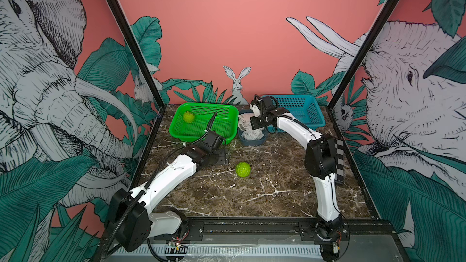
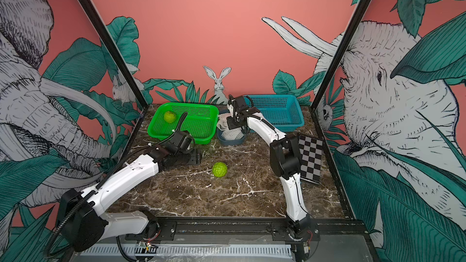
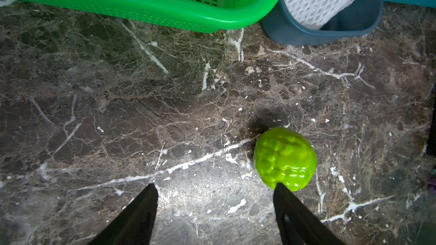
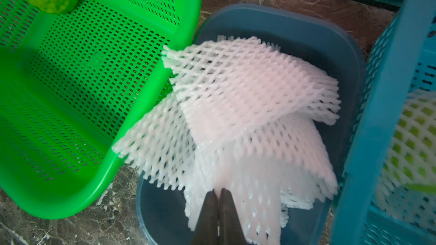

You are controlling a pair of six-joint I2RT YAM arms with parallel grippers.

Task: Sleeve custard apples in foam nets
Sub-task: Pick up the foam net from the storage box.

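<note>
While the right gripper is down in the tub at the table's back edge, we judge the step in hand to be fetching a sleeve. Its fingers are pressed together on the near edge of a net. They seem to pinch its foam, though we cannot tell how many layers they hold.

The left gripper hangs low over the table with fingers spread wide and nothing between them. A bare apple lies just beside one fingertip, near the table's middle; we cannot tell whether they touch.

Next, we think, the net must be lifted clear without dragging its neighbours out, carried to the middle, and opened at the mouth so the apple can go in. That will likely take both arms.

The nets are white, flattened tubes of diamond mesh, fanned in a loose stack, with one corner overhanging the green basket. They look soft and springy, likely to slip.

A second bare apple sits in the green basket towards the back-left corner. One already sleeved shows through the blue basket near its left side. So we count one done and two left.
</note>
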